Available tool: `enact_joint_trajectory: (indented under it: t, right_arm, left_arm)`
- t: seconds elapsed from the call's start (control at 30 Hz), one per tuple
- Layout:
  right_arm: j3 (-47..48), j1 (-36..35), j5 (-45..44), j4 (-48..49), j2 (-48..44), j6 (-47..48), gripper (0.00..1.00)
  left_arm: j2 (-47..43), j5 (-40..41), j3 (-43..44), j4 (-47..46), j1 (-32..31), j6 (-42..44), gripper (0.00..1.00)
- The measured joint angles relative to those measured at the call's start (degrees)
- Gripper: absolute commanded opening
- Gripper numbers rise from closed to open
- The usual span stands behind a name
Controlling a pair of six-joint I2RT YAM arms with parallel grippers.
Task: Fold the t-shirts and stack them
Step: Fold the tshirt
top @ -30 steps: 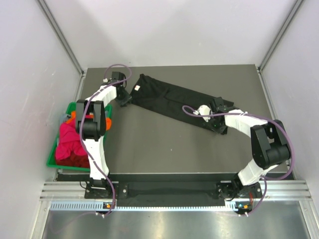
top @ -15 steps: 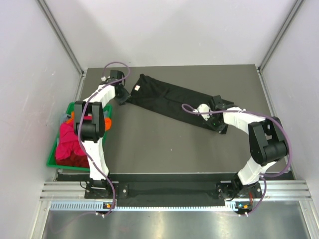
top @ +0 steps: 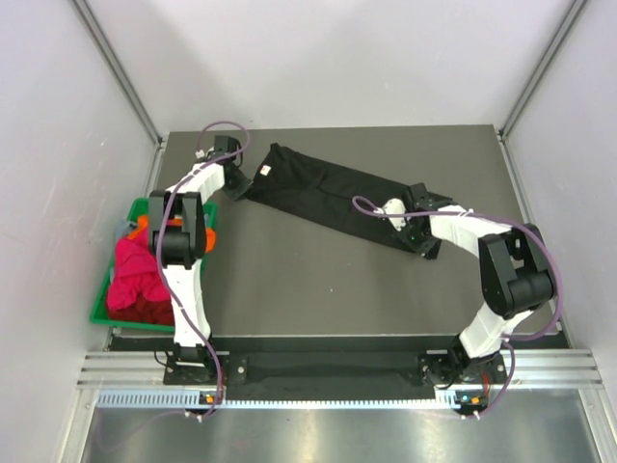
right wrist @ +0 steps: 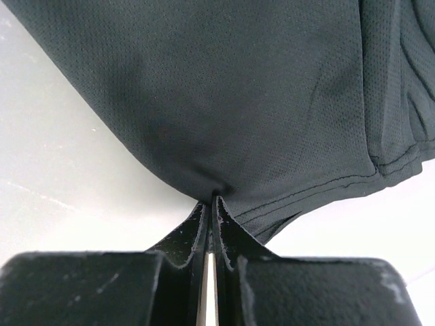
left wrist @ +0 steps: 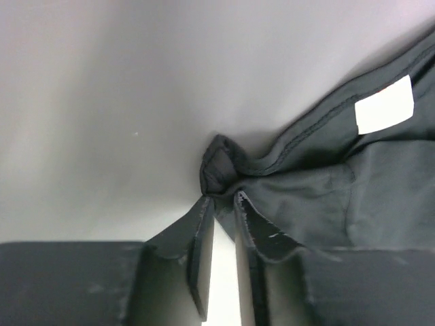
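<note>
A bin (top: 99,311) of bright shirts (top: 135,275) sits left of the black shirt (top: 318,193) on the desk (top: 289,280). The left end effector (left wrist: 221,202), narrowly apart, meets its left corner, grip unclear; the right end effector (right wrist: 210,201) clamps its right end.

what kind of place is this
Probably a robotics lab test cell: two robot arms mounted at a dark table, plain grey walls around it, a black t-shirt and a green bin of clothes.
</note>
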State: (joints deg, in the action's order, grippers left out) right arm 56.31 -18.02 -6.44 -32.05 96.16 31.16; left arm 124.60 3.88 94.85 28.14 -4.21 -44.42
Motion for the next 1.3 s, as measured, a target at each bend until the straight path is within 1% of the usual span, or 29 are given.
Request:
enact_joint_trajectory:
  t: [0.2,0.33,0.43,0.57,0.7,0.87,1.13,1.3]
  right_arm:
    - [0.0,-2.1,-1.4,0.1,0.0,-5.0,0.00]
    - [0.0,-4.6,-3.8,-0.8,0.0,-9.0,0.00]
    - [1.1,-7.4,-6.1,-3.6,0.4,-13.0,0.00]
    - [3.0,-12.2,-8.7,-6.7,1.1,-18.2,0.00]
    - [4.0,-17.2,-10.7,-9.8,1.4,-24.2,0.00]
    - [5.8,-24.1,-13.2,-12.9,2.5,-32.1,0.00]
    - [11.7,-38.3,-12.9,-16.1,7.0,-43.9,0.00]
    - [15.8,-43.2,-13.1,-18.1,11.8,-52.1,0.00]
  left_arm:
    - [2.6,-0.6,3.2,-1.2,0.0,0.1,0.00]
    - [4.8,-1.4,6.1,-2.3,0.1,0.3,0.00]
    - [8.2,-1.3,11.5,-2.0,0.0,1.1,0.00]
    - [11.7,-0.9,17.0,-2.2,0.0,2.1,0.00]
    - [13.5,-0.1,20.0,-2.1,0.0,2.8,0.00]
    - [14.8,0.3,22.1,-2.2,0.0,4.0,0.00]
    - [15.6,0.0,22.7,-3.9,0.3,5.6,0.00]
    - [16.0,-0.7,22.7,-6.1,0.7,6.3,0.00]
